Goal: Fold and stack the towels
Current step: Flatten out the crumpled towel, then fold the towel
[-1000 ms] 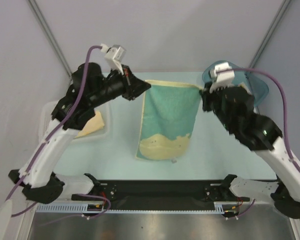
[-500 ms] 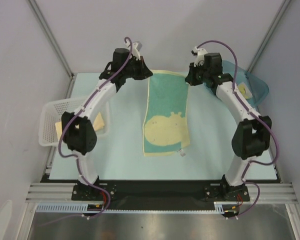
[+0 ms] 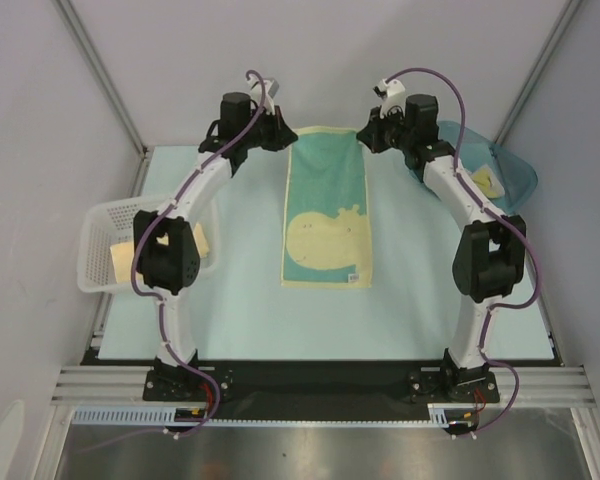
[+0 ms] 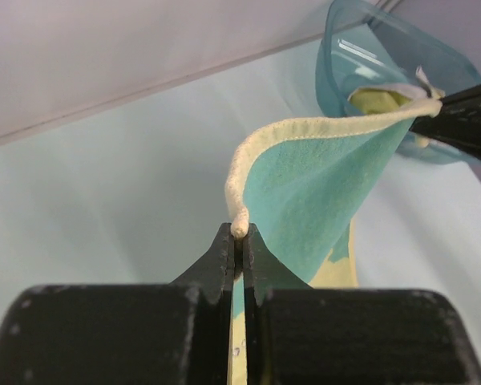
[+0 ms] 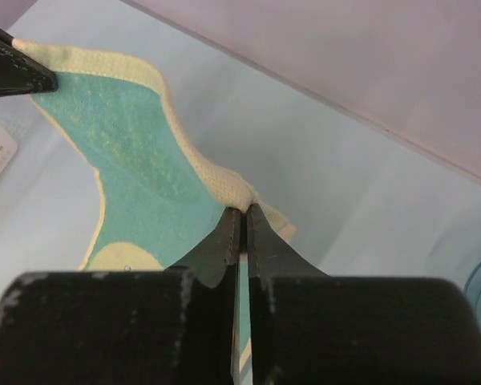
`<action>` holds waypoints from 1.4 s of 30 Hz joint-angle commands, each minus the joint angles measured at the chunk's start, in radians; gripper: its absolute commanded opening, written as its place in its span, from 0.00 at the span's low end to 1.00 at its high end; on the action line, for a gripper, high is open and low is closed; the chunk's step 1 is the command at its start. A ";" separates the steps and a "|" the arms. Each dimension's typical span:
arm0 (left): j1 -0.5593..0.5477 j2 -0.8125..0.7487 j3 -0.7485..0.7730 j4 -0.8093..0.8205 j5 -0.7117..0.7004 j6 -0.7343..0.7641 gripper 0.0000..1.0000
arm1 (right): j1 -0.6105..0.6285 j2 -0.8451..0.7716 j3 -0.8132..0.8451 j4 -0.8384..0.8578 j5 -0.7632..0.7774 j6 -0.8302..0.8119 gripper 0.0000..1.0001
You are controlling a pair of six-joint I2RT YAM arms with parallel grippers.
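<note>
Spreading the teal terry towel with the pale yellow border and yellow animal shape (image 3: 326,215) looks like the step in hand: it lies lengthwise down the middle of the pale tabletop (image 3: 240,300), its near end flat and its far hem raised between the two arms. The left gripper (image 3: 285,140) has its jaws pinched shut on the far left corner, and the right gripper (image 3: 365,138) is clamped the same way on the far right corner. The wrist views show the hem curving slackly between them. A clean fold probably calls for drawing the corners apart until the hem runs straight, then carrying both towards the near hem at one pace and height. The path should stay clear of the white mesh basket (image 3: 92,225) and the teal translucent tub (image 3: 515,175).
</note>
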 commanded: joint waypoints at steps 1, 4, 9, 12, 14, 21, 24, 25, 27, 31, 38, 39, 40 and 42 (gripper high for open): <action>-0.004 -0.049 -0.053 0.061 0.038 0.072 0.00 | -0.003 -0.033 -0.064 0.071 -0.030 -0.051 0.00; -0.004 -0.069 -0.093 0.046 0.038 0.108 0.00 | -0.003 -0.056 -0.120 0.020 -0.007 -0.094 0.00; -0.004 -0.177 -0.254 0.091 0.027 0.142 0.00 | -0.003 -0.115 -0.236 -0.041 0.013 -0.131 0.00; -0.004 -0.214 -0.313 0.096 0.029 0.167 0.00 | -0.001 -0.145 -0.276 -0.104 0.033 -0.154 0.00; -0.004 -0.227 -0.352 0.087 0.052 0.178 0.00 | -0.001 -0.163 -0.289 -0.141 0.061 -0.165 0.00; -0.007 -0.323 -0.545 0.134 0.121 0.150 0.00 | 0.028 -0.195 -0.326 -0.286 0.055 -0.194 0.00; -0.013 -0.374 -0.642 0.151 0.082 0.142 0.01 | 0.058 -0.211 -0.339 -0.308 0.090 -0.190 0.00; -0.014 -0.385 -0.663 0.154 0.082 0.142 0.01 | 0.081 -0.212 -0.345 -0.317 0.111 -0.191 0.00; -0.021 -0.405 -0.703 0.145 0.084 0.147 0.01 | 0.106 -0.223 -0.354 -0.337 0.151 -0.188 0.00; -0.050 -0.428 -0.734 0.086 0.059 0.178 0.01 | 0.160 -0.264 -0.395 -0.382 0.272 -0.188 0.00; -0.103 -0.497 -0.826 0.079 0.012 0.156 0.05 | 0.198 -0.407 -0.553 -0.403 0.320 -0.145 0.00; -0.108 -0.516 -0.843 0.097 0.009 0.145 0.05 | 0.204 -0.428 -0.570 -0.403 0.323 -0.127 0.00; -0.119 -0.524 -0.879 0.105 -0.013 0.130 0.06 | 0.215 -0.435 -0.584 -0.402 0.323 -0.116 0.00; -0.129 -0.538 -0.915 0.119 -0.025 0.118 0.09 | 0.244 -0.450 -0.633 -0.386 0.340 -0.082 0.00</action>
